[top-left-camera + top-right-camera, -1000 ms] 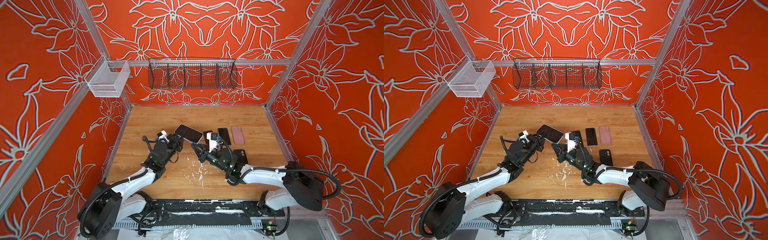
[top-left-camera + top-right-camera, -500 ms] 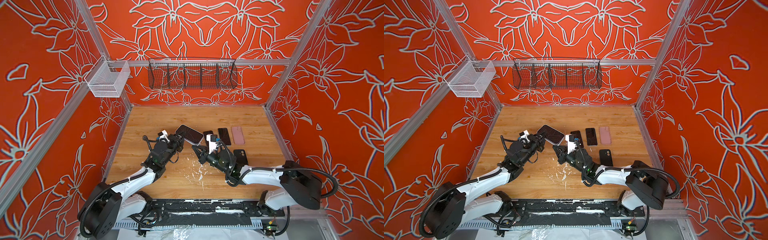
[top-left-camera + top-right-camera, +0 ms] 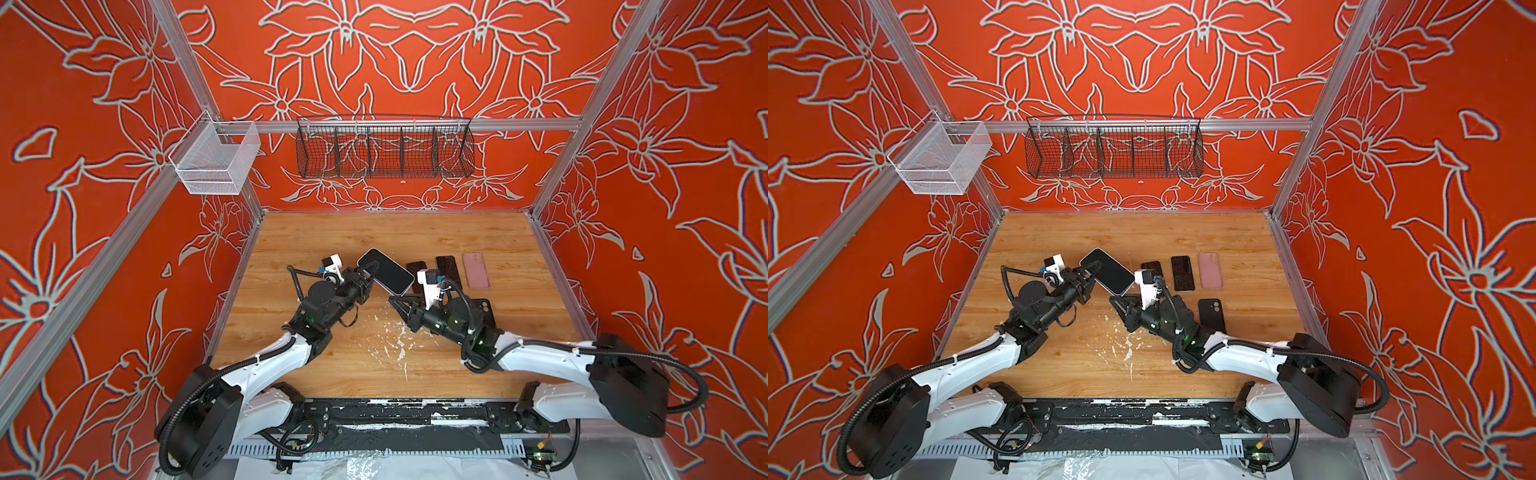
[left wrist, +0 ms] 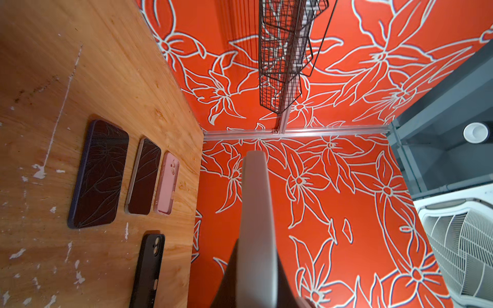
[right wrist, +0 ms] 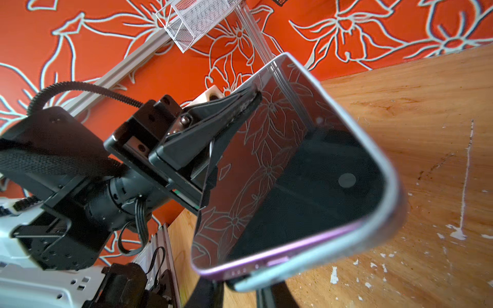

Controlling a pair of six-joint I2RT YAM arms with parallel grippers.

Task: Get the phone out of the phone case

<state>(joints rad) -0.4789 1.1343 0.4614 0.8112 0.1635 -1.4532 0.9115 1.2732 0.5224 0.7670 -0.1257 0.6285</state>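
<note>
The phone (image 3: 384,272) (image 3: 1108,272), dark-screened with a purple rim, is raised off the table in its pale phone case (image 5: 346,245). My left gripper (image 3: 371,273) (image 3: 1093,271) is shut on its long edge; in the left wrist view the cased phone (image 4: 254,213) stands edge-on between the jaws of that gripper (image 4: 252,282). In the right wrist view the purple rim of the phone (image 5: 293,173) sits slightly clear of the case lip at the near end. My right gripper (image 3: 393,298) (image 3: 1114,298) (image 5: 237,289) is just below that end, jaws a little apart.
On the wooden table (image 3: 374,232) lie two dark phones (image 3: 417,271) (image 3: 448,268), a pink case (image 3: 475,270) and a black case (image 3: 484,309) to the right of the grippers. A black wire basket (image 3: 384,151) and a white mesh basket (image 3: 216,160) hang on the walls.
Both grippers and the raised phone have moved a little to the right, the phone tilting, and the right arm's elbow has swung right and toward the front.
</note>
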